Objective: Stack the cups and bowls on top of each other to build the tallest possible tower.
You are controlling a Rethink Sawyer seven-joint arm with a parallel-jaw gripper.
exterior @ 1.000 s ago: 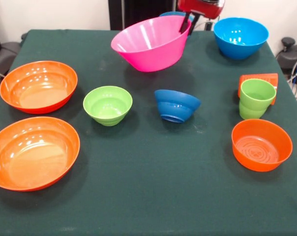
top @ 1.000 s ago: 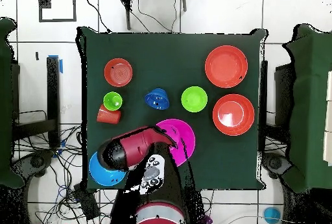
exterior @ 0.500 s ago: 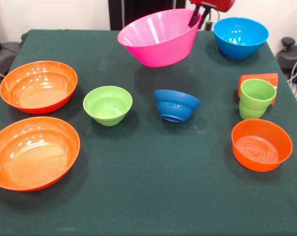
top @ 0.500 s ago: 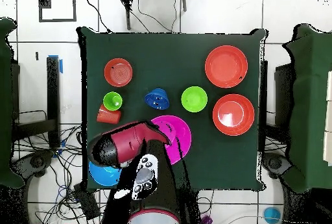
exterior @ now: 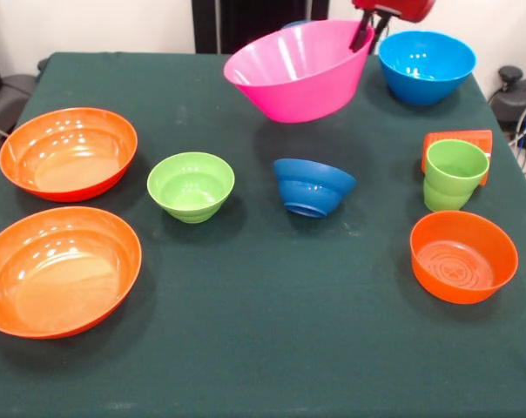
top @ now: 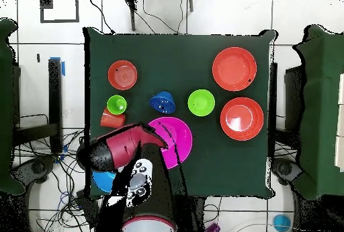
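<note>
You've got the gripper (exterior: 368, 33) clamped on the rim of the big pink bowl (exterior: 300, 70), which hangs tilted in the air over the far part of the table (exterior: 272, 331). Below it, the small dark blue bowl (exterior: 312, 186) lies tipped between the lime green bowl (exterior: 191, 185) and the green cup (exterior: 454, 173).

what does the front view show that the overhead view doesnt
Only the front view shows the big pink bowl hanging tilted above the table, the gripper clamping its rim, and the full sky blue bowl. Only the overhead view shows much of the arm, which covers most of that blue bowl. Both show the two wide orange bowls, the lime green bowl and the tipped dark blue bowl.
</note>
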